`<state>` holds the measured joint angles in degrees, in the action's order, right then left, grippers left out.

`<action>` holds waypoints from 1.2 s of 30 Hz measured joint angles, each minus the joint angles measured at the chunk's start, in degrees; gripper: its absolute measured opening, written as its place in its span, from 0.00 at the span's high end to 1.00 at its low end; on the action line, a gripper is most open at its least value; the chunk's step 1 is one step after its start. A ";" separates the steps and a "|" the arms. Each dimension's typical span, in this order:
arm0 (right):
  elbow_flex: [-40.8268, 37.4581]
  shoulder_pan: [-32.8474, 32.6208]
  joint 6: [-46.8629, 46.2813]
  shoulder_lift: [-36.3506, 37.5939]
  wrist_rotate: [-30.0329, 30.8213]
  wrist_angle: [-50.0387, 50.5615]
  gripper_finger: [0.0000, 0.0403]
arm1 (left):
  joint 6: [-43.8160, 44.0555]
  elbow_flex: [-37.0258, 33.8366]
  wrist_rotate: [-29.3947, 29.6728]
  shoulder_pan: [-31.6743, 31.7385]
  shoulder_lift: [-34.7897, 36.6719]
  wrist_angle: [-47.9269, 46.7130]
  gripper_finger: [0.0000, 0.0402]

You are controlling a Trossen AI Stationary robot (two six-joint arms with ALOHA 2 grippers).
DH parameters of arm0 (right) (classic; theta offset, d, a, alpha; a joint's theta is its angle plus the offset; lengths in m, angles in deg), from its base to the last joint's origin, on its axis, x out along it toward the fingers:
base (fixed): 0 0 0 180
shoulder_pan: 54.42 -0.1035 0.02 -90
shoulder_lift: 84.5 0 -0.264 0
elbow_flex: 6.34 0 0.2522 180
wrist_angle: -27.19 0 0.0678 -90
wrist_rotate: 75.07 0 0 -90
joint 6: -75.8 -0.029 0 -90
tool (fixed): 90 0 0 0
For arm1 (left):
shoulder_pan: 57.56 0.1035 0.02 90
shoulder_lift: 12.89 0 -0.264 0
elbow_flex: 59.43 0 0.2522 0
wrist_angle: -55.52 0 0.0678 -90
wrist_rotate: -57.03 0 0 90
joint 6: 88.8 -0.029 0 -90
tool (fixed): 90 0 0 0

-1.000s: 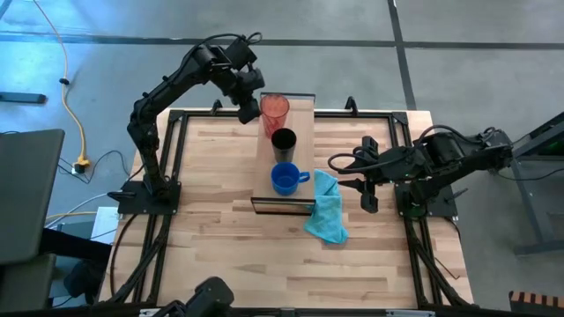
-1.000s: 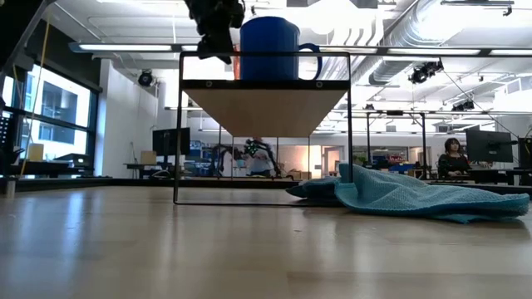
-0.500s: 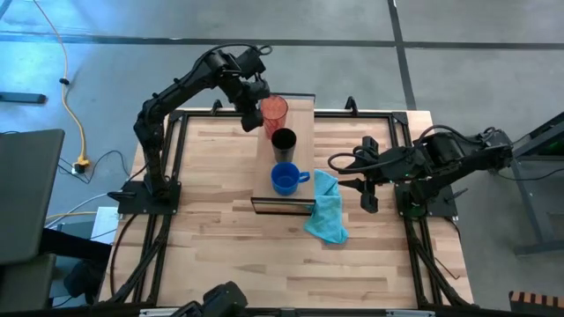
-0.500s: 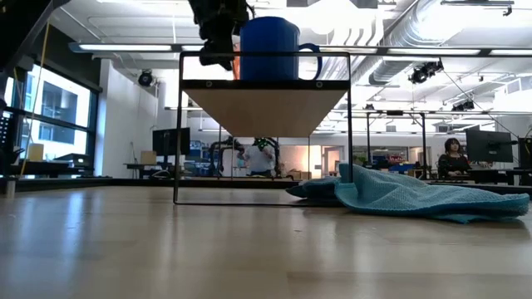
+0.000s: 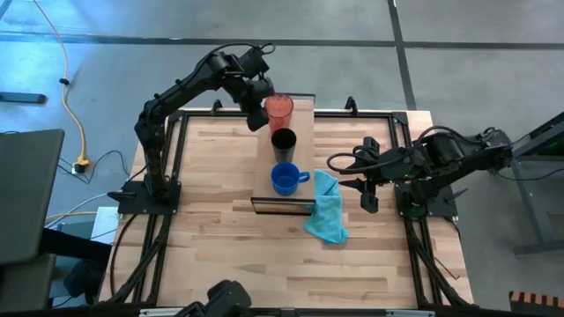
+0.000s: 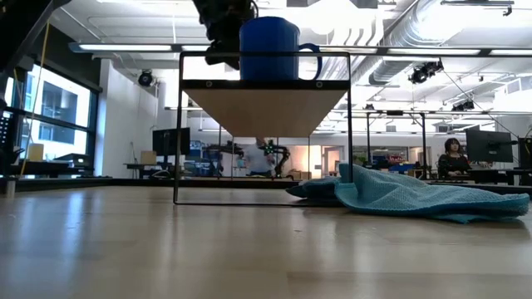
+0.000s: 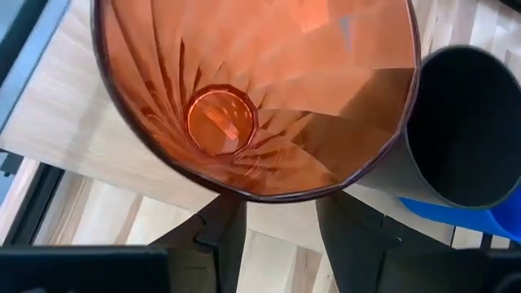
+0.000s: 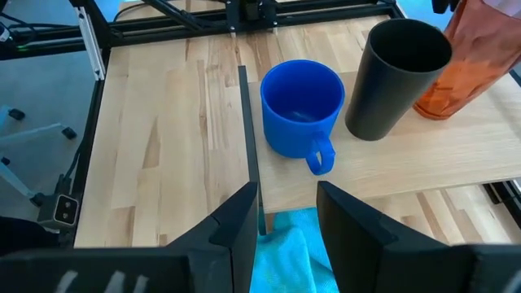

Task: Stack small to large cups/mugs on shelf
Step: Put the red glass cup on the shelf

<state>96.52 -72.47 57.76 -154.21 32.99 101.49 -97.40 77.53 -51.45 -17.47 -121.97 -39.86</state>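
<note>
The red-orange tumbler [image 5: 279, 107] stands on the far end of the shelf [image 5: 304, 123]. The black cup [image 5: 283, 141] is beside it and the blue mug [image 5: 284, 179] is at the near end, handle toward the right. My left gripper [image 5: 264, 112] is open at the tumbler's left side. In the left wrist view I look down into the tumbler [image 7: 252, 89], whose rim covers the fingertips. My right gripper [image 5: 338, 173] is open and hovers right of the shelf, over the light-blue cloth [image 5: 328, 211], touching nothing. My left gripper reaches the tumbler's outer wall [image 7: 277, 189] from the table's left side, below the rim. The tumbler's rim hides the fingertips, so I cannot tell whether they touch it. The tumbler stands with its base on the shelf board.
The cloth [image 6: 399, 195] lies crumpled on the tabletop against the shelf's near right corner. The shelf's black frame [image 6: 178, 124] lifts the board well above the slatted table [image 5: 211, 176]. The black cup [image 8: 395, 77] stands close to the tumbler [image 8: 472, 57]. A person sits far off in the room [image 6: 453, 154].
My left gripper has moved toward the table's right and a little nearer, closing in on the tumbler's left side. The right arm, the black cup, the mug and the cloth have kept still.
</note>
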 joint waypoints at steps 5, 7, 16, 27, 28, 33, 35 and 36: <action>0.00 0.00 -0.05 0.00 -0.02 -0.01 0.71 | 0.93 0.00 0.05 0.02 0.00 2.48 0.66; 0.00 0.00 -0.13 0.00 -0.02 -0.02 0.71 | 1.20 0.00 0.25 0.02 0.00 3.09 0.66; 0.00 0.00 -1.03 0.00 -0.02 0.00 0.71 | 1.46 0.00 1.96 0.02 0.00 5.21 0.66; 0.00 -0.17 -1.61 0.00 -0.50 0.00 0.71 | 2.65 -0.08 3.46 1.44 -2.19 5.54 0.66; 0.00 -0.37 -1.73 0.00 -0.50 0.00 0.71 | 2.64 -0.09 3.14 1.49 -2.51 5.68 0.66; 0.00 -1.87 -2.54 0.00 -0.46 0.05 0.71 | 2.64 -1.66 1.47 1.88 -2.69 6.10 0.66; 0.00 -2.45 -2.54 0.00 0.02 0.07 0.71 | 2.62 -1.79 1.27 1.90 -2.73 6.13 0.66; 0.00 -2.64 -2.51 0.00 0.31 0.11 0.71 | 2.60 -1.79 1.25 1.90 -2.73 6.32 0.66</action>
<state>96.52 -75.10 55.25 -154.21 33.30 101.59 -94.79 75.73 -50.20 -15.57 -124.70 -33.53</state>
